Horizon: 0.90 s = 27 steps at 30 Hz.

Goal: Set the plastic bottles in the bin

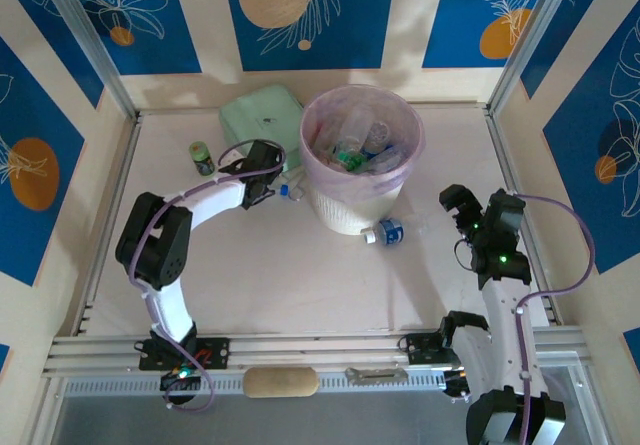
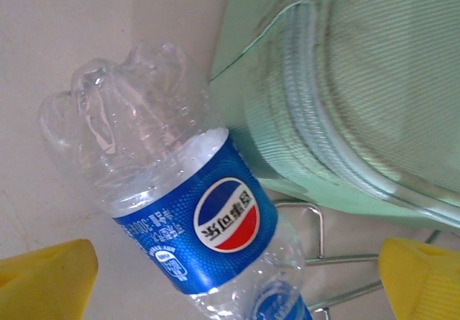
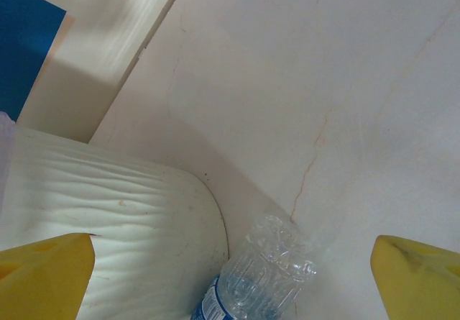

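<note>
Top external: left end effector (image 1: 268, 177) open beside bottle (image 1: 292, 191); right end effector (image 1: 478, 213) open.

Ahead of the left pincer (image 2: 231, 288) we see a glossy, crinkled clear-plastic bottle (image 2: 144, 154); beyond it, a finely ribbed mint-green box (image 2: 374, 83) on the smooth matt worktop (image 2: 86, 18).

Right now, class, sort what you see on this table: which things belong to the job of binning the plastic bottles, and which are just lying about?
Belongs to the job: the bin; bottles already in it; bottle left of the bin; bottle by its right side.
Just lying about: mint-green box; dark jar with green lid.
</note>
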Tool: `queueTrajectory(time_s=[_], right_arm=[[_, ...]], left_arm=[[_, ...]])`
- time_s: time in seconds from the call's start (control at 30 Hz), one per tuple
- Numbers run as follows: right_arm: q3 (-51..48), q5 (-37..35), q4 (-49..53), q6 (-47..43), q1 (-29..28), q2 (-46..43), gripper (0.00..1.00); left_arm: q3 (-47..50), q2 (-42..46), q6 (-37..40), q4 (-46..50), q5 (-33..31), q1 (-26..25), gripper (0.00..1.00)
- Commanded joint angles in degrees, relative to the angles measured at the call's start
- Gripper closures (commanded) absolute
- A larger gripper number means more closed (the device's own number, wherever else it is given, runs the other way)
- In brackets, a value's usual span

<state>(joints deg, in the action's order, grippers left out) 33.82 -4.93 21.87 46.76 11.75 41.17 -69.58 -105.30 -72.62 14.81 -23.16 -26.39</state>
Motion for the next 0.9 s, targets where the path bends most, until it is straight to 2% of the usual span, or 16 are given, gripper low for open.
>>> queueTrajectory(time_s=[0.0,0.63,0.7,0.87], right_arm=[[-0.87,-0.09,-0.16,-0.09,0.34,-0.67,0.01],[-0.34,0.53,0.43,-0.75,1.43,-0.99,0.01],[-0.48,0.4,0.53,-0.66,1.52,-1.14,0.01],[-0.72,0.73,0.81,-0.63,1.69,-1.59,0.01]], left_arm=[[-0.8,-2.74,-5.35,1.52,0.15,1.22,0.0],[-0.87,-9.62,-7.97,-1.84,2.11,3.87,0.05],[-0.89,-10.09,-7.72,-2.4,2.63,4.07,0.07],[0.28,-10.02,-7.34,-3.88,2.62,4.17,0.2]])
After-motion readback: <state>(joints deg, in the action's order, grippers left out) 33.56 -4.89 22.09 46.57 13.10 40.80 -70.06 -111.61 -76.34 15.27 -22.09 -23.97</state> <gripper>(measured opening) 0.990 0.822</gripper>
